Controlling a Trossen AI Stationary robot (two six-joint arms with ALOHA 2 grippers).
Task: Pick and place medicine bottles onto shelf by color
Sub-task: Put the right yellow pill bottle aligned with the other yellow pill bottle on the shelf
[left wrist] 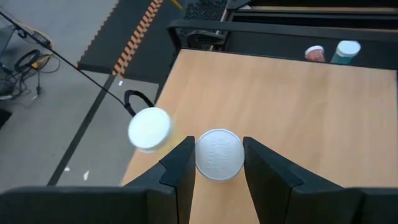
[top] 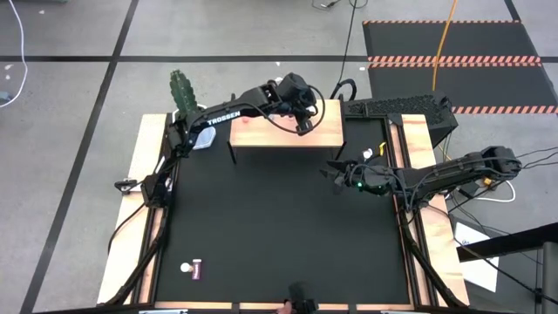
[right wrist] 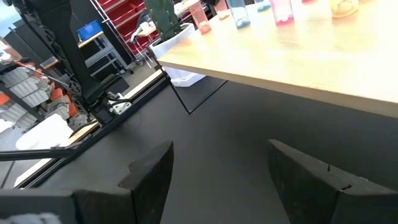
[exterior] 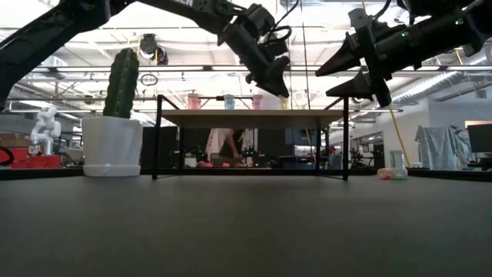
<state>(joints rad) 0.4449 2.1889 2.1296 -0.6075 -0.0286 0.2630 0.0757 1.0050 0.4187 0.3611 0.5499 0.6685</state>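
The light wooden shelf (top: pixel 288 133) stands at the table's far side. My left gripper (top: pixel 305 124) hangs over its right part, shut on a medicine bottle of which only the white cap (left wrist: pixel 219 154) shows. A second white-capped bottle (left wrist: pixel 149 129) stands close beside it on the shelf. More bottles stand along the shelf's far edge: pink (right wrist: pixel 202 22), blue (right wrist: pixel 238 15), pink (right wrist: pixel 283 9) and yellow (right wrist: pixel 345 6). My right gripper (top: pixel 334 172) hovers open in front of the shelf's right end, above the mat, with nothing between its fingers. My left gripper pinches the bottle at its cap, one finger (left wrist: pixel 181 165) on each side of the round white top (left wrist: pixel 205 163). The fingers slant down from the table's left. The bottle stands upright in the hold. Its body and base are hidden under the cap, so I cannot tell whether it rests on the shelf.
A white pot with a green cactus (top: pixel 182 92) stands at the shelf's left end. Two bottles, pink (left wrist: pixel 315 53) and teal (left wrist: pixel 346 51), are on the mat right of the shelf, the pink one lying and the teal one standing. One dark bottle (top: pixel 193 269) lies near the table's near left corner.
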